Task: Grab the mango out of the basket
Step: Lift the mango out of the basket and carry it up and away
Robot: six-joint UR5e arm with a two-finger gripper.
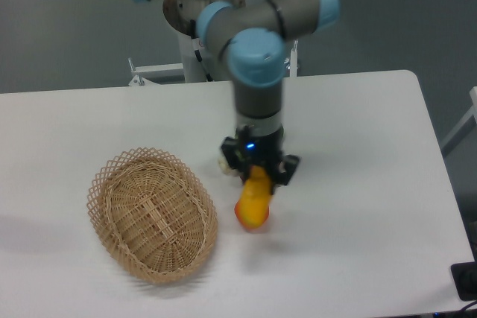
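Observation:
The mango (253,200) is yellow. It hangs from my gripper (258,175), which is shut on its upper end, to the right of the basket. Its lower end is well above the white table. The basket (152,214) is an oval tan wicker basket with a lattice rim, lying on the table's left part. Nothing shows inside it. The gripper's fingers are mostly hidden by its black body and the mango.
The white table (358,184) reaches to its right edge near the frame's right side. The arm's base (201,5) stands behind the table's back edge. A dark object (466,281) sits at the lower right corner.

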